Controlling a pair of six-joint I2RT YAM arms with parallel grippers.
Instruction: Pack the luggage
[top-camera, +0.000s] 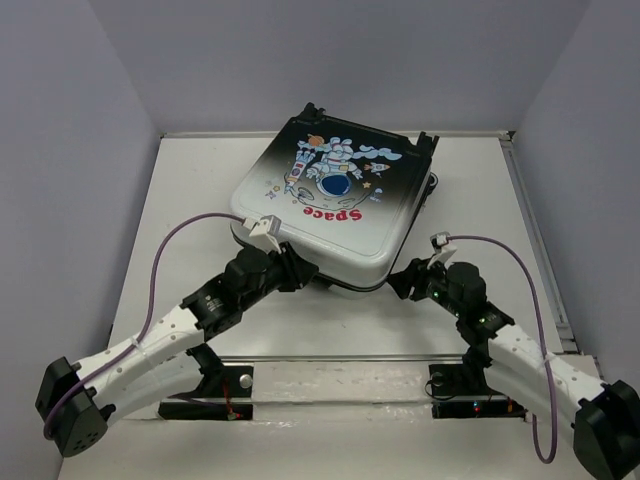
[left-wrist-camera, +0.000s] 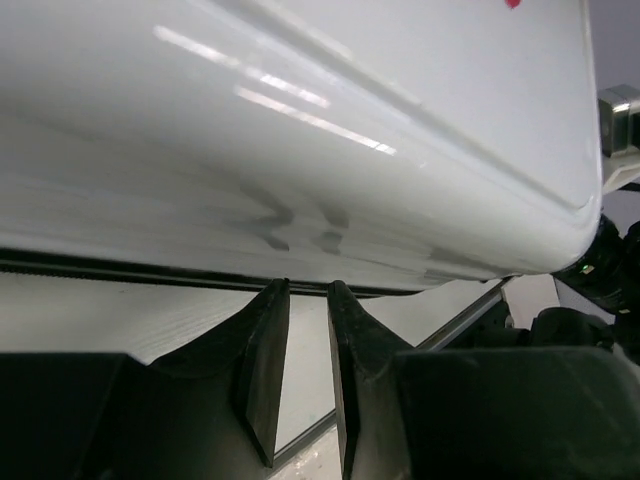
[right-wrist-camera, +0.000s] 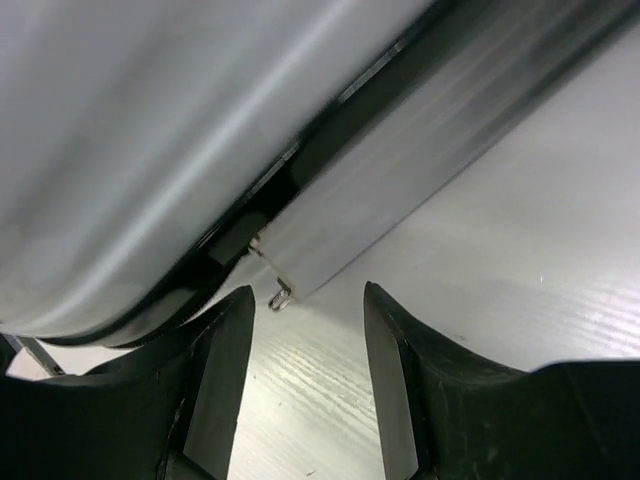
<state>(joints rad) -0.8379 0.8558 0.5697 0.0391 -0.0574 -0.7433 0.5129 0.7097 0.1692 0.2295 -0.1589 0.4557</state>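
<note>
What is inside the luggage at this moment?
The inside is hidden: the luggage lies with the printed shell down over the lower one. The right wrist view shows only the dark seam between them and a small metal zipper pull.

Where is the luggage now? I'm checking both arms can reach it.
Top view: the luggage lies centre-rear on the table, astronaut print up, its near edge at the left fingers and its near right corner at the right fingers.

White-to-black luggage (top-camera: 335, 215) — cartoon astronaut, red "Space" print (purple cables (top-camera: 175, 235), white-and-black arms (top-camera: 150, 350))
</note>
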